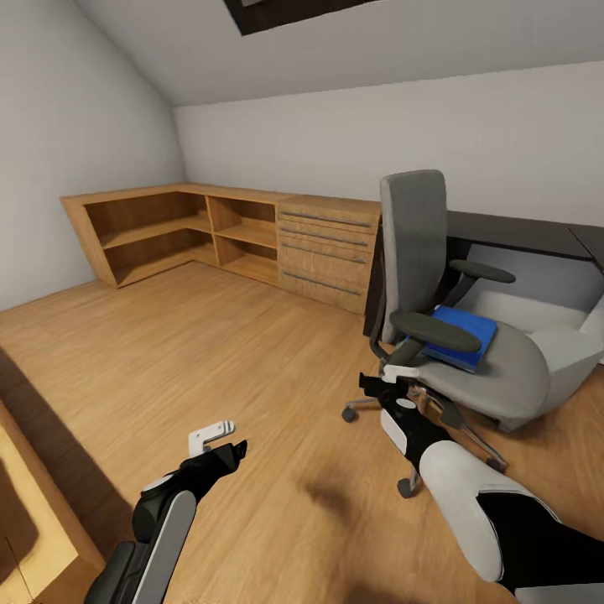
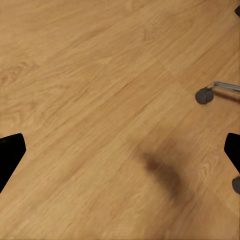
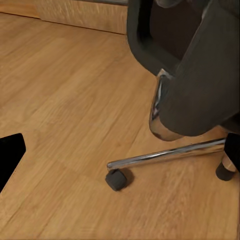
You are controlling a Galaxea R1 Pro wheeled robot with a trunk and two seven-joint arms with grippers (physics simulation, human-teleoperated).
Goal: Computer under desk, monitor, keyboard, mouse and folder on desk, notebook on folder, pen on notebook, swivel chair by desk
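The folder (image 1: pixel 459 335) lay on the seat of the swivel chair (image 1: pixel 470 369). The desk (image 1: pixel 520 236) stood behind the chair, and the shelving (image 1: pixel 210 235) stood left of the desk, along the wall.

Low light-wood shelving (image 1: pixel 210 231) with drawers (image 1: pixel 327 256) lines the far wall.

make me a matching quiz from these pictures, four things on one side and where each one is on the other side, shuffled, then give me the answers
Things:
1. folder
2. swivel chair
3. wooden shelving
4. left gripper

Places:
A. along the far walls, in the corner
B. hanging over bare floor, apart from the chair
C. lying on the grey seat
D. standing on the wood floor in front of the desk

Pairs: 1-C, 2-D, 3-A, 4-B
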